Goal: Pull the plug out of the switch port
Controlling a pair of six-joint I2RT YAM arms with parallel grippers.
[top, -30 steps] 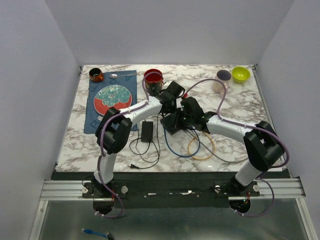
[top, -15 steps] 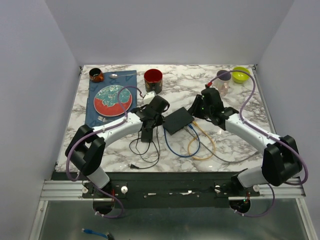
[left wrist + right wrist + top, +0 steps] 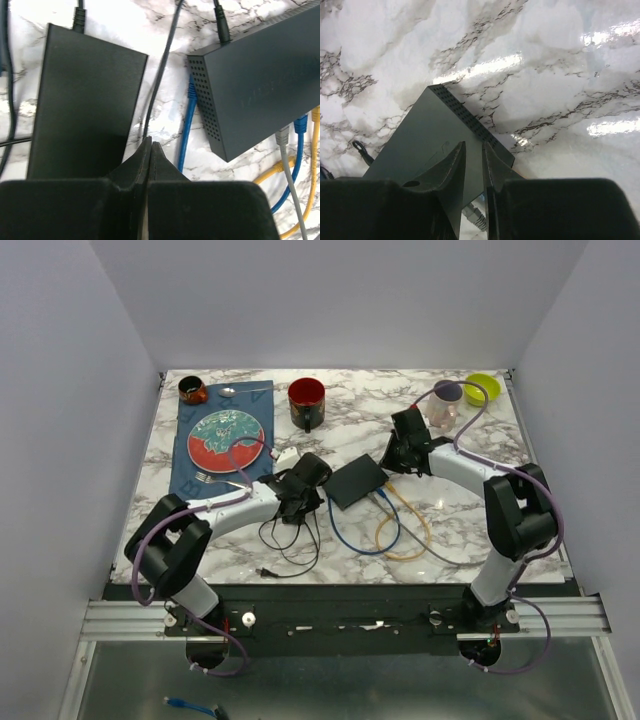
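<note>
Marble table (image 3: 470,530) is seen with the switch (image 3: 357,480) lying near its middle, between the two arms. A second ago both grippers were crowded over the switch; since then they have been drawn apart. The left gripper (image 3: 150,145) is now held over the adapter (image 3: 85,100), its jaws pressed together on nothing. The right gripper (image 3: 473,147) has been pulled back to the switch's far right corner, its jaws almost closed, with only a slit left and nothing between them. A grey plug (image 3: 282,132), a blue plug (image 3: 300,122) and a yellow cable (image 3: 415,530) are still seen at the switch's near face. No plug is held, so the pull is judged not yet made, and a fresh approach to the port side would be needed.
</note>
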